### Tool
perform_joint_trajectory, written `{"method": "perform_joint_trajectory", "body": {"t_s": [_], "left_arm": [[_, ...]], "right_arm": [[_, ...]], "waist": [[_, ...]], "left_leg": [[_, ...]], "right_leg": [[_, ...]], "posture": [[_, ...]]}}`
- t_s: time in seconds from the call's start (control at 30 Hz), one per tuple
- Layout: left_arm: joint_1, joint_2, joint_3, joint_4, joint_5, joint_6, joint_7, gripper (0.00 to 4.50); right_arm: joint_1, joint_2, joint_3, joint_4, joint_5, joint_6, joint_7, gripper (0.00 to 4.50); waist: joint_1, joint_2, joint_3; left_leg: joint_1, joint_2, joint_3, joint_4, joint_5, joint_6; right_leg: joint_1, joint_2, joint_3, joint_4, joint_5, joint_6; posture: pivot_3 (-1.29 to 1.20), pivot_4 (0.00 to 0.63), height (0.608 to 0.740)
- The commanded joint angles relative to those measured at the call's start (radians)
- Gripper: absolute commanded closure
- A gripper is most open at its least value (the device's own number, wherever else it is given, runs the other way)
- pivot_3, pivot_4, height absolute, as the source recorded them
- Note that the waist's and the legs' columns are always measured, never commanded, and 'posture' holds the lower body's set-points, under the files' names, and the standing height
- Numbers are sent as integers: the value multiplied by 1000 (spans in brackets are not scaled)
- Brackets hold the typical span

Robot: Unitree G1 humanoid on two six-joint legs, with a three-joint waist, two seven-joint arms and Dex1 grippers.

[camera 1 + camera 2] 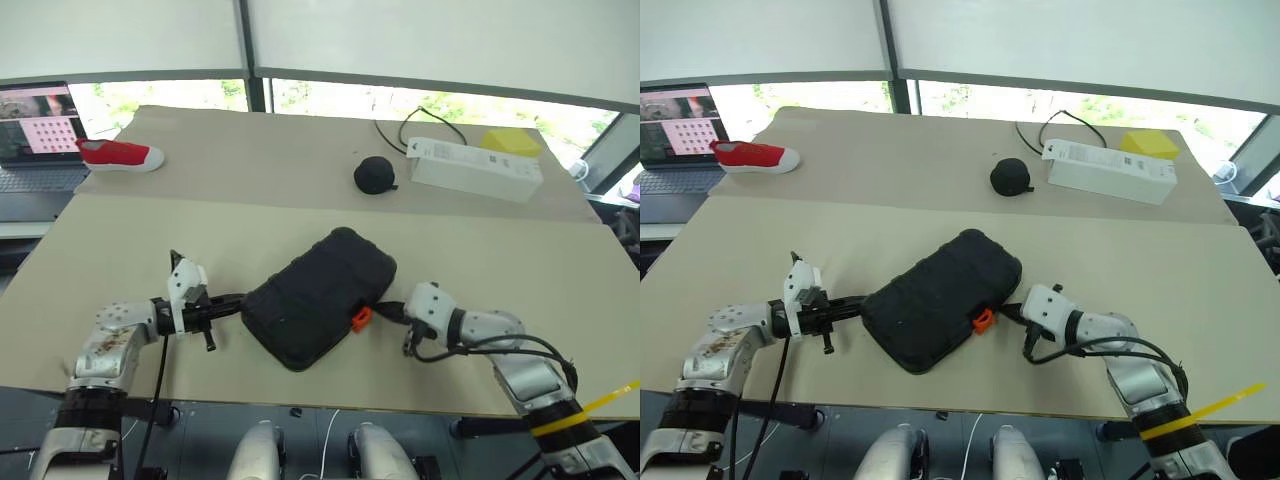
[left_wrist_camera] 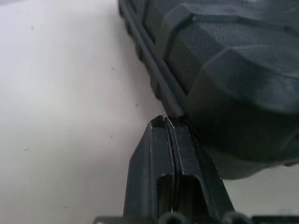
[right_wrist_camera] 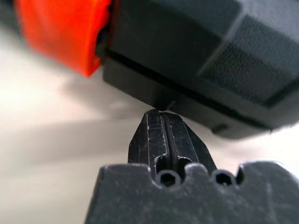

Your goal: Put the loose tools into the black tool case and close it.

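Note:
The black tool case [image 1: 318,297] lies shut and slanted on the near part of the tan table, its orange latch [image 1: 361,319] on the right-hand edge. My left gripper [image 1: 240,299] is shut, and its tips meet the case's left edge at the seam [image 2: 164,100]. My right gripper [image 1: 385,312] is shut too. Its tips press the case's edge just beside the orange latch [image 3: 60,35]. No loose tools show on the table.
A round black pouch [image 1: 374,173] sits on the far half of the table. Beside it lie a white box [image 1: 475,167] with a cable and a yellow block [image 1: 510,140]. A red shoe [image 1: 120,154] rests far left, near a laptop [image 1: 35,135].

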Motion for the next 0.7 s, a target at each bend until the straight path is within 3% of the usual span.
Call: {"method": "perform_joint_trajectory", "body": {"t_s": [0.03,0.17,0.3,0.47,0.7], "left_arm": [[14,16,46,-88,-44,8,15,4428],[-55,77,92,-23,-62,39,-10,4428],[-160,123,39,-45,-96,137,-83,4428],[-307,28,-113,-72,-38,167,-60,4428],[-383,-118,-270,0,91,105,5,4428]], "right_arm": [[-11,-7,-46,-3,21,-48,12,4500],[60,-33,-87,-90,74,8,41,4500],[167,-71,-116,-216,121,70,69,4500],[257,-82,-125,-328,140,137,54,4500],[256,-48,-108,-364,126,158,9,4500]], "waist": [[1,0,0],[4,0,0],[7,0,0],[16,0,0],[4,0,0]], "left_leg": [[-1,0,0,0,0,0],[-2,-1,0,0,0,0],[-2,-1,0,1,0,0],[-3,-2,1,4,0,0],[-3,-1,0,6,0,0]], "right_leg": [[-1,0,0,0,0,0],[-1,0,-1,0,0,0],[0,0,-2,0,0,0],[1,0,-3,0,0,1],[0,3,-1,0,1,1]], "posture": [[0,150,740],[0,150,740],[0,150,740],[0,150,740],[0,150,740]]}}
